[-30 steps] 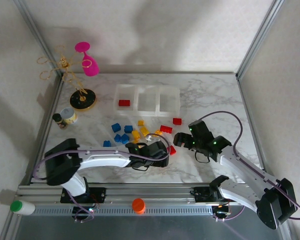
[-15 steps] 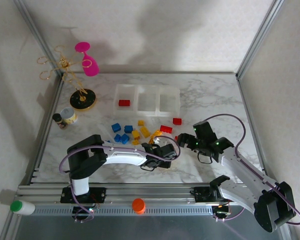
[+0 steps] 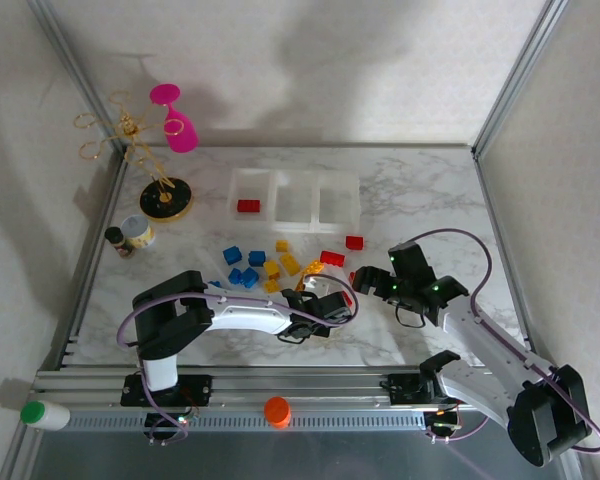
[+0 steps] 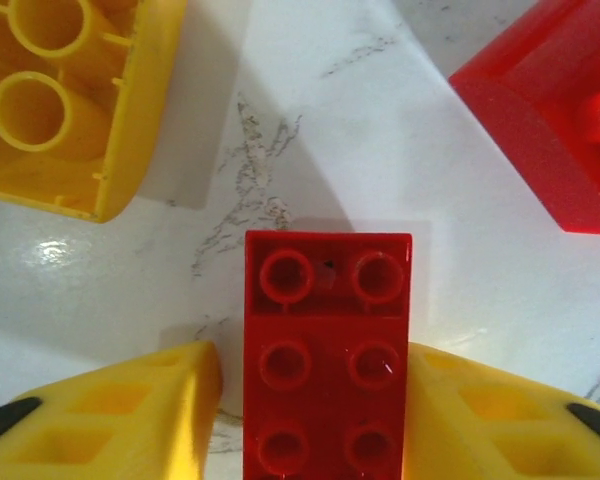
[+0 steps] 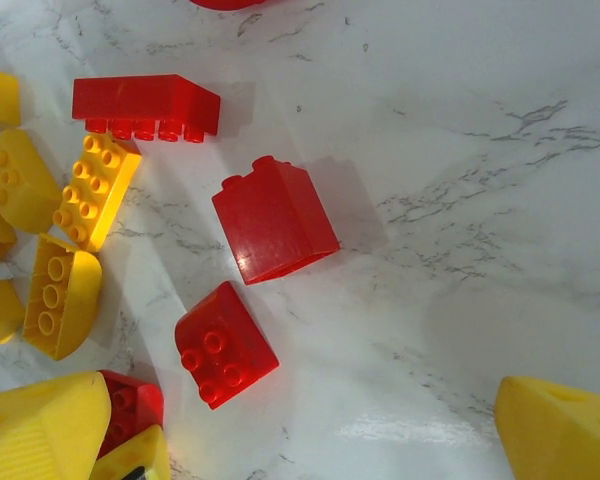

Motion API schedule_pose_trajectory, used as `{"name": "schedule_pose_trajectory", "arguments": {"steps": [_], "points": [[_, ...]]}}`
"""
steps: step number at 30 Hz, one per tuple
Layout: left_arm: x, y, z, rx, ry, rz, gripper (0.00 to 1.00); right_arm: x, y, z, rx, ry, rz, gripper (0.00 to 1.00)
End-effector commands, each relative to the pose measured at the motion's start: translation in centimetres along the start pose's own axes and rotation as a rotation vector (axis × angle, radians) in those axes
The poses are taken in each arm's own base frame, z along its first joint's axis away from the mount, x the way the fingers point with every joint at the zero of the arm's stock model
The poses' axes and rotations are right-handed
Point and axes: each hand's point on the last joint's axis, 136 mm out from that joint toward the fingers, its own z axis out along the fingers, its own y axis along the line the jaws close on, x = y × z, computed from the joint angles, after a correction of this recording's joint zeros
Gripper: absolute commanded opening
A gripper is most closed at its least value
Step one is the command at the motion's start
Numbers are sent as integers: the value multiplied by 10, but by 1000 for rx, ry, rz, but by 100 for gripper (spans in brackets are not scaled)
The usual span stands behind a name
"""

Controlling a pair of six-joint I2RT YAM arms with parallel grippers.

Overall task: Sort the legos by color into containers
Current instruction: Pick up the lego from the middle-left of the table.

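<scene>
A red lego (image 4: 327, 360) lies studs-up on the marble between my left gripper's (image 4: 315, 420) yellow fingers (image 4: 120, 420). The right finger touches it and a sliver of marble shows on the left side. In the top view the left gripper (image 3: 327, 304) is low beside the red legos. My right gripper (image 5: 300, 440) is open over bare marble, with red legos (image 5: 225, 345) just ahead and yellow legos (image 5: 95, 190) to the left. The containers (image 3: 293, 180) stand at the back, a red lego (image 3: 248, 206) in the left one. Blue legos (image 3: 242, 270) and yellow legos (image 3: 280, 265) lie loose mid-table.
A black-and-gold stand base (image 3: 166, 198) with wire arms and pink pieces (image 3: 177, 125) stands at the back left, with a small jar (image 3: 135, 233) beside it. An orange cap (image 3: 276, 410) and a green-capped bottle (image 3: 38, 413) sit on the near rail.
My left gripper has lowered to the red lego and its jaws have narrowed around it. The right arm shifted slightly right early on, then stayed put.
</scene>
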Motion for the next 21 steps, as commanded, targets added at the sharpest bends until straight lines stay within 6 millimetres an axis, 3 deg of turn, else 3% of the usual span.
{"name": "schedule_pose_trajectory", "arguments": {"steps": [1, 8, 13, 18, 21], "points": [[9, 12, 11, -52, 22, 7, 43, 0, 1, 3, -10, 7, -8, 99], [-2, 13, -4, -50, -18, 10, 29, -6, 6, 1, -22, -9, -24, 99], [-27, 11, -33, -13, -96, -23, 28, -16, 21, -7, -78, -41, -52, 99], [-59, 36, -58, -65, -179, -53, 28, -30, 43, -15, -169, -82, -92, 99], [-88, 54, -74, -81, -243, -92, 28, -38, 62, -16, -252, -107, -108, 99]]}}
